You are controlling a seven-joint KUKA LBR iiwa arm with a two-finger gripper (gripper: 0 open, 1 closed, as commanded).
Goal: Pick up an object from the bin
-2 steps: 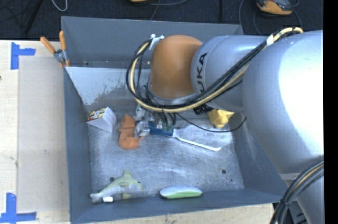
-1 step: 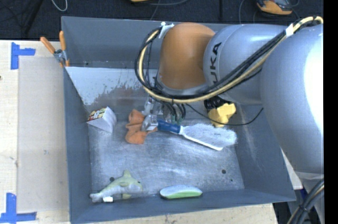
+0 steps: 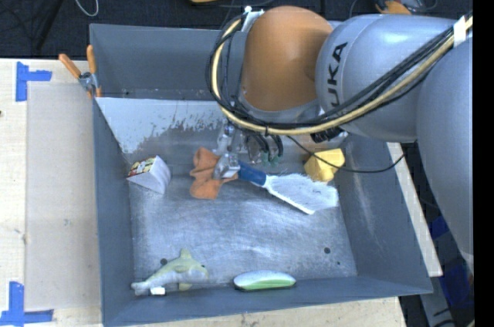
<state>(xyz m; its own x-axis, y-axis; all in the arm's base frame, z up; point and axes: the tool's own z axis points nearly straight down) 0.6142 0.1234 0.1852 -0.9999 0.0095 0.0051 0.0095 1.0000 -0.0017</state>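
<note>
My gripper [image 3: 229, 158] hangs low in the middle of the bin, under the arm's orange cover. Its tip is right at the upper right edge of a crumpled orange thing [image 3: 204, 177], and I cannot tell whether they touch. Just to the gripper's right lies a brush with a blue handle [image 3: 253, 176] and a white head [image 3: 297, 193], pointing down to the right. A yellow lump [image 3: 325, 164] sits beyond the brush, partly under the arm.
A small white carton [image 3: 150, 173] with a coloured end lies at the left. Near the front wall lie a grey-green toy fish [image 3: 173, 272] and a green and white oblong thing [image 3: 264, 281]. The arm covers the bin's back right part.
</note>
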